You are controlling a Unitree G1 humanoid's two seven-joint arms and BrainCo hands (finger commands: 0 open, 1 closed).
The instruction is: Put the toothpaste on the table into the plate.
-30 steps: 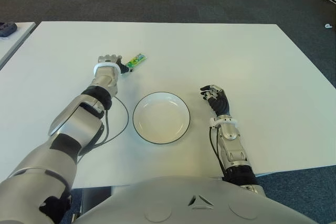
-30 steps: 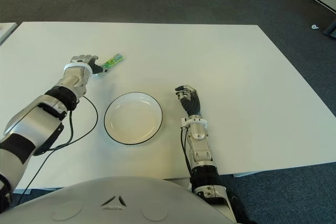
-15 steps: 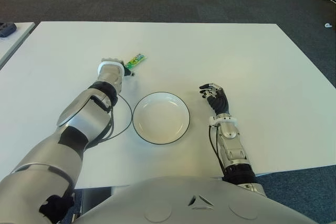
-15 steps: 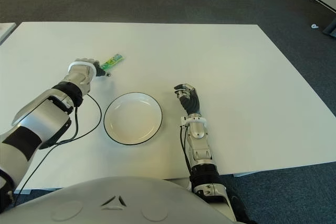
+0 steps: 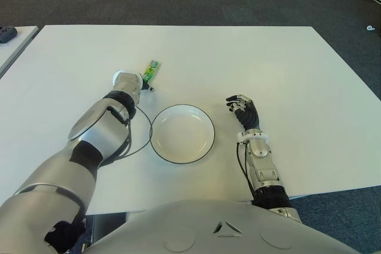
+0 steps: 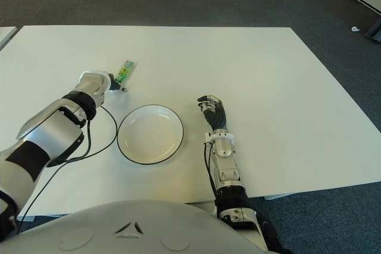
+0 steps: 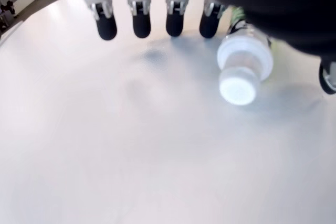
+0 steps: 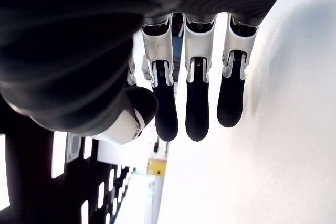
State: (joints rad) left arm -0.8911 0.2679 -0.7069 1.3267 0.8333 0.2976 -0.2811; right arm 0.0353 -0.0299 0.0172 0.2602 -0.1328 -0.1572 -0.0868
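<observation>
The green toothpaste tube (image 5: 151, 69) lies on the tabletop (image 5: 250, 57), its white cap touching the left robot hand (image 5: 132, 79), whose fingers (image 7: 140, 24) hang spread, gripping nothing. The right robot hand (image 5: 243, 109) shows beside the plate (image 5: 182, 133), fingers relaxed.

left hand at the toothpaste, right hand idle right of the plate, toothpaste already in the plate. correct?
Not the last part. The eye views show the plate empty; the toothpaste lies on the table beyond it, at the left hand. The right hand does show right of the plate.

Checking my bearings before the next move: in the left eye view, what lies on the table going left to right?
left hand → toothpaste → plate → right hand
</observation>
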